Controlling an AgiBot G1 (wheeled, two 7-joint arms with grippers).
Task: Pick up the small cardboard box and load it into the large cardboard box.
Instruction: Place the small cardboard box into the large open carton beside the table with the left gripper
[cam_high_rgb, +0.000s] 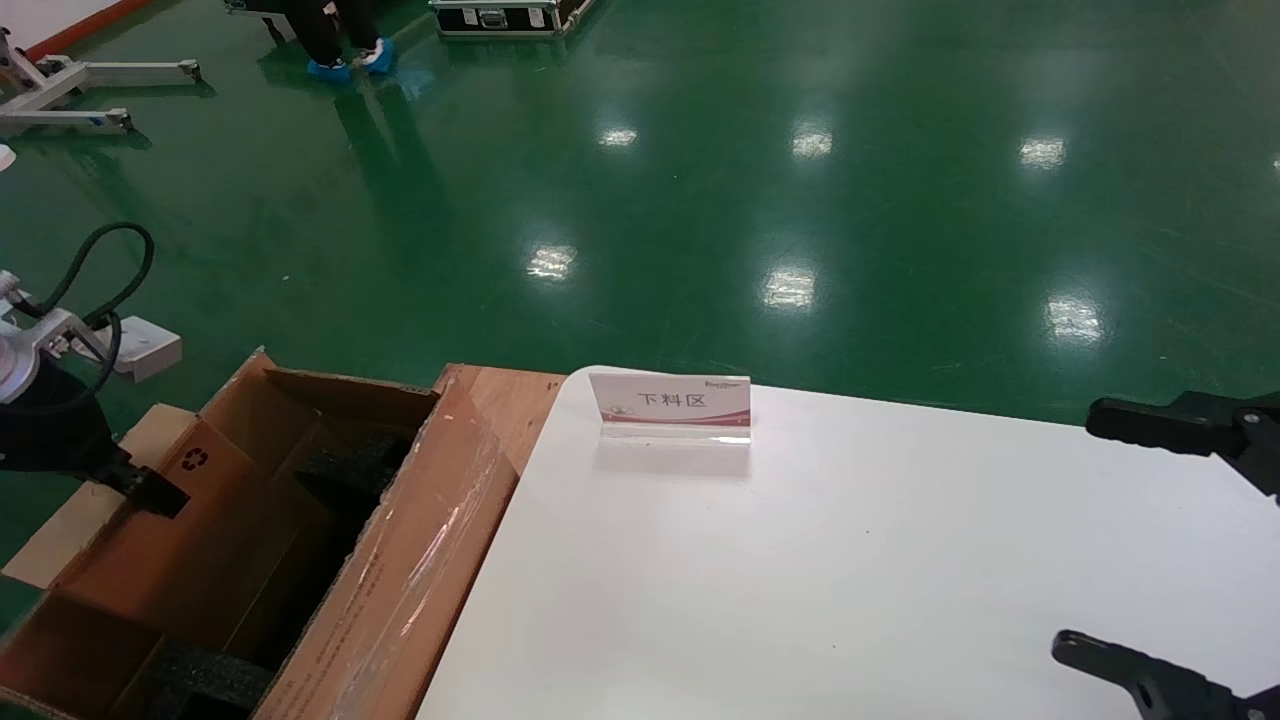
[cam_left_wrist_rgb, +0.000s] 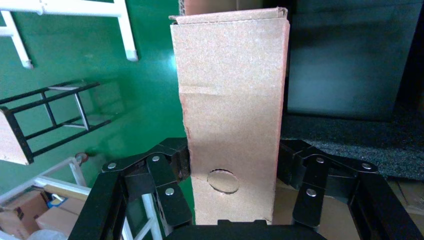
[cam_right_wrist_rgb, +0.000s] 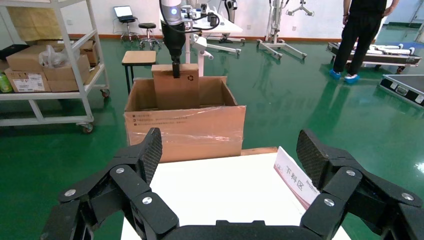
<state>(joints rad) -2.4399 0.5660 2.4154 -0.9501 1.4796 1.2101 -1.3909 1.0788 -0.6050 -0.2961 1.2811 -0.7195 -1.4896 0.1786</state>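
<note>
A white desk (cam_high_rgb: 850, 560) carries only a small placard (cam_high_rgb: 670, 400) with red trim and printed characters, standing near its far edge. Hard against the desk's left side sits the large cardboard box (cam_high_rgb: 400, 560), its near flap wrapped in shiny clear tape and folded up between the carton's opening and the desk. Inside it, black foam blocks (cam_high_rgb: 200, 680) lie at the bottom, one at the near end and another farther back. The small cardboard box (cam_high_rgb: 200, 470) stands upright within the carton's opening, its upper part rising above the rim, recycling symbol on the broad face. The left hand (cam_left_wrist_rgb: 232, 167) is clamped on its top from above, one finger pressed on each broad face. The right hand (cam_right_wrist_rgb: 230, 150) hovers over the desk's right side, well apart from both boxes, its fingers spread wide with nothing between them. Beyond lies a glossy green floor (cam_high_rgb: 800, 200); a metal shelf rack (cam_right_wrist_rgb: 50, 60) holding cartons stands past the carton, and a person (cam_right_wrist_rgb: 362, 35) in blue shoe covers stands farther off.
</note>
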